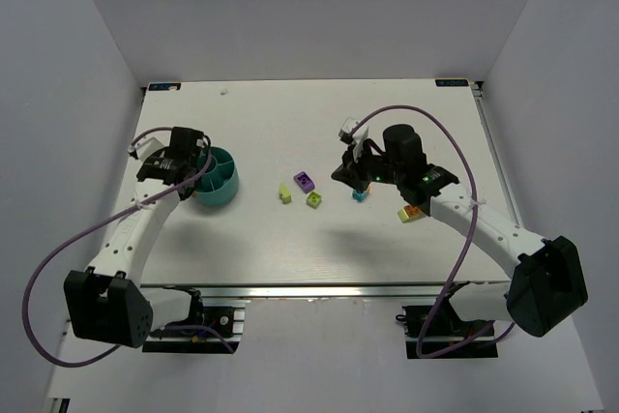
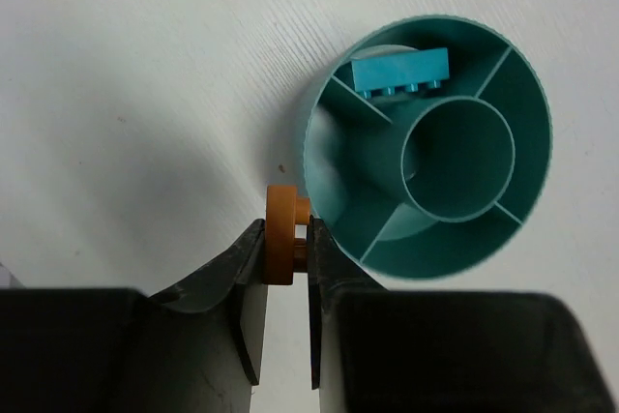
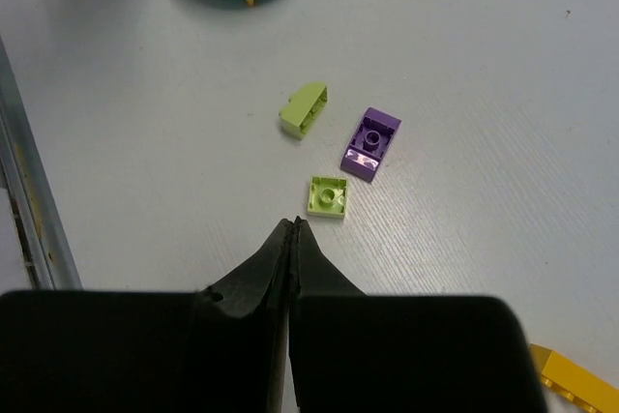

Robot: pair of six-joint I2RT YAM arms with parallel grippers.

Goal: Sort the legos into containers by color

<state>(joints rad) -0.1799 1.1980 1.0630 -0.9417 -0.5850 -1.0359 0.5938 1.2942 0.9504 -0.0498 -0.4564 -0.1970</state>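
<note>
No text, brand, number or sign could be read in any view. Two small strips with blue marks sat at the far edge of the table [image 1: 387, 249], a left strip [image 1: 161, 86] and a right strip [image 1: 451, 81] near its corners. Whatever was printed on them was too small to make out.

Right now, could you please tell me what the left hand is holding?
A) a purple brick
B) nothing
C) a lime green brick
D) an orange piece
D: in the left wrist view the left hand is shut on an orange piece, just outside the wall of the bowl.
</note>
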